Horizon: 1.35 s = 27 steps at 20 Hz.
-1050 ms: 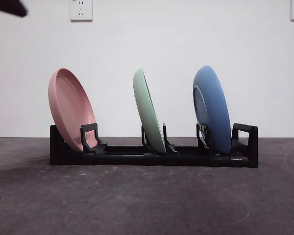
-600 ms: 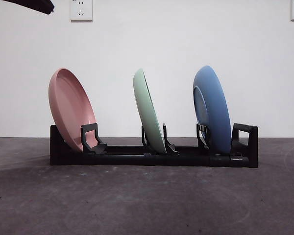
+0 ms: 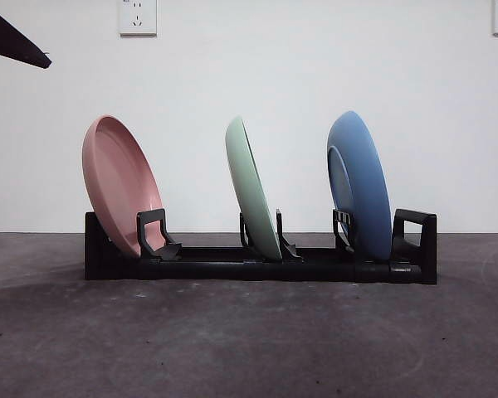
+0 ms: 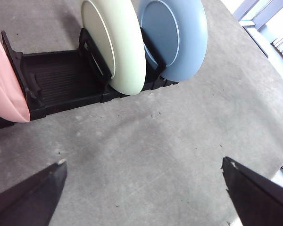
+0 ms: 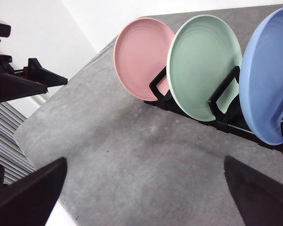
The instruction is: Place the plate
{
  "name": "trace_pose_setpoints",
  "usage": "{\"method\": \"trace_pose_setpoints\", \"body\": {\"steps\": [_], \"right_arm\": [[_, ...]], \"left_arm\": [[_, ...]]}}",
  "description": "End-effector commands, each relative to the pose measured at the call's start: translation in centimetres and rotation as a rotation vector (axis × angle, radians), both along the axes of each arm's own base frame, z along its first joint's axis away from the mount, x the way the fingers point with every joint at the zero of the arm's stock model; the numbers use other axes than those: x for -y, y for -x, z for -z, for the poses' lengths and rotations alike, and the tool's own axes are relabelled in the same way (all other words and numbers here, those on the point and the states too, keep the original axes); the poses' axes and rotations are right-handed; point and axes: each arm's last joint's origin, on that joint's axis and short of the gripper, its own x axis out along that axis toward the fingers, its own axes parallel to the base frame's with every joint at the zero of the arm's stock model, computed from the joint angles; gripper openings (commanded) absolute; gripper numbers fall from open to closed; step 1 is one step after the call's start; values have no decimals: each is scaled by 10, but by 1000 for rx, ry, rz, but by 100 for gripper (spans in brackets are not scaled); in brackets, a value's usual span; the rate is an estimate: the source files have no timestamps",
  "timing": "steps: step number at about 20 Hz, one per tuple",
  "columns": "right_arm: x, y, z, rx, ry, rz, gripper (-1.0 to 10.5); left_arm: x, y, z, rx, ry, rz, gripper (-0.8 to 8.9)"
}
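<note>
Three smooth, round, matte plates stand on edge in a black slotted dish rack on a grey, speckled table: a pink plate at one end, a pale green plate in the middle slot and a blue plate at the other end, all leaning the same way against black upright brackets. The pink plate shows a shallow raised rim, and the blue one a circular foot ring on its back. The left gripper hangs above bare table in front of the rack, its jaws spread wide and holding nothing, well apart from every plate. The right gripper is likewise clear of the rack, its jaws wide and empty. A white wall with a socket lies behind.
</note>
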Motion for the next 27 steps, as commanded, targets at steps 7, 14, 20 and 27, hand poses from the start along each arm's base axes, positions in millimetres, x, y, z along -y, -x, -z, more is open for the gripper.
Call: {"method": "trace_pose_setpoints", "body": {"steps": [7,14,20,27], "right_arm": [[-3,-40,-8,-76,-103,39,546],[-11,-160,4,-222,-80,46,545],[-23,-245,32,-324,-114,-45,544],[-29,-265,44,-323,-111,-53,377]], "left_arm": [[-12,37,-19,67,36,23,530],[-26,76,-31,173,74,23,530],[-31,89,-33,196,93,19,530],[-31,88,-33,195,91,19,531]]}}
